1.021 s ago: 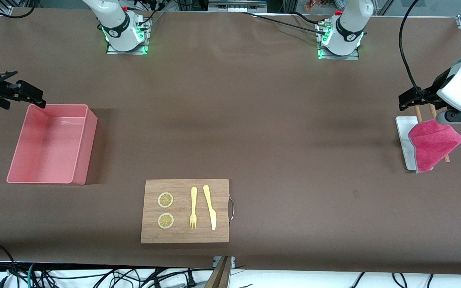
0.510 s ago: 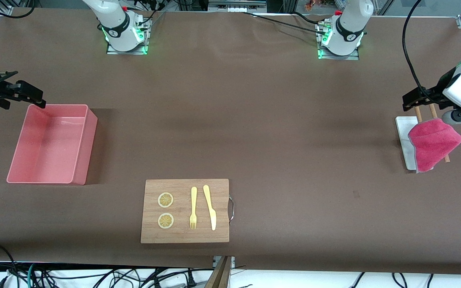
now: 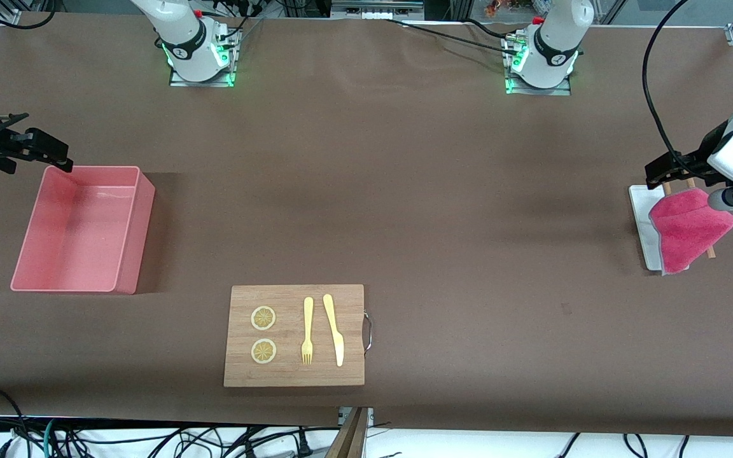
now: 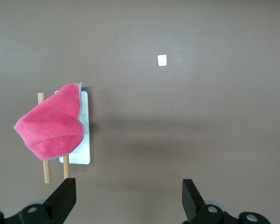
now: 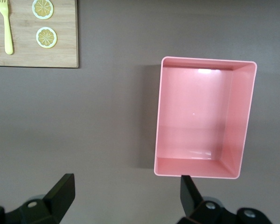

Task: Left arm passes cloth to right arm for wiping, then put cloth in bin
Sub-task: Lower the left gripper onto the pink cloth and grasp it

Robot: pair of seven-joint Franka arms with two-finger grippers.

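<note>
L fingers (image 4: 65, 201) wide | cloth (image 4: 51, 127) outside them, untouched

You've got one cloth (image 3: 690, 230), one bin (image 3: 125, 251), one white tray (image 3: 640, 213), two wooden sticks (image 4: 46, 171) under the cloth. One wooden board (image 3: 294, 375) carrying two lemon slices (image 3: 263, 318), one fork (image 3: 307, 331), one knife (image 3: 334, 329). Two grippers: left gripper (image 4: 128, 205), right gripper (image 5: 126, 201), both spread wide.
</note>
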